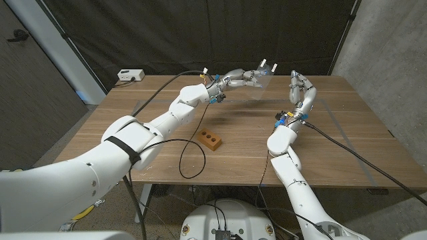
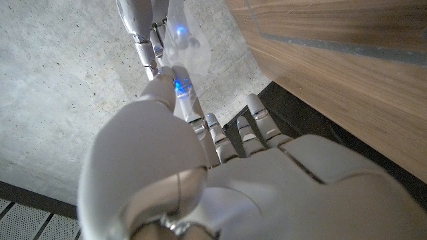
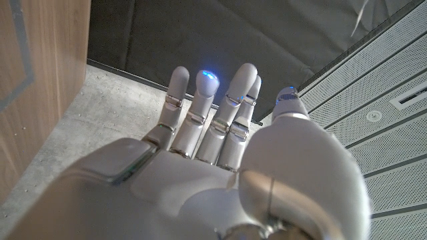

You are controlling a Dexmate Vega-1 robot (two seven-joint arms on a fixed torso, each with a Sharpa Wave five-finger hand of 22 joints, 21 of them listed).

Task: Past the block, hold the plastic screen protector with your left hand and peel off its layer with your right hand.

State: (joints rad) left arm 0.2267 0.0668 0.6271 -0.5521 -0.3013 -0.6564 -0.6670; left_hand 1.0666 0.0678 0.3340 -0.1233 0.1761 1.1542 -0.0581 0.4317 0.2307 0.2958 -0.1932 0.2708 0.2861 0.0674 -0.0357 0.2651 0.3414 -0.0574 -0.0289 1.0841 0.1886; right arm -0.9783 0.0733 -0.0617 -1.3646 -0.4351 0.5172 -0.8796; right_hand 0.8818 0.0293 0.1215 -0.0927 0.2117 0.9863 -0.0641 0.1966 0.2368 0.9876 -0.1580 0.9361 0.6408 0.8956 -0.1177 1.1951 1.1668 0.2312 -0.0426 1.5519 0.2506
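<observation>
So far my left robot hand (image 1: 245,78) pinches the screen protector (image 1: 261,83) aloft past the block (image 1: 209,139), over the far bench (image 1: 347,153); my right robot hand (image 1: 301,90) waits beside, fingers curled, peel not begun.

We take this for a robotics lab or test bay. We see a bare wooden table (image 1: 347,143) against black curtains (image 1: 200,33), a concrete wall (image 1: 387,47), and loose cables (image 1: 190,157) trailing across.
</observation>
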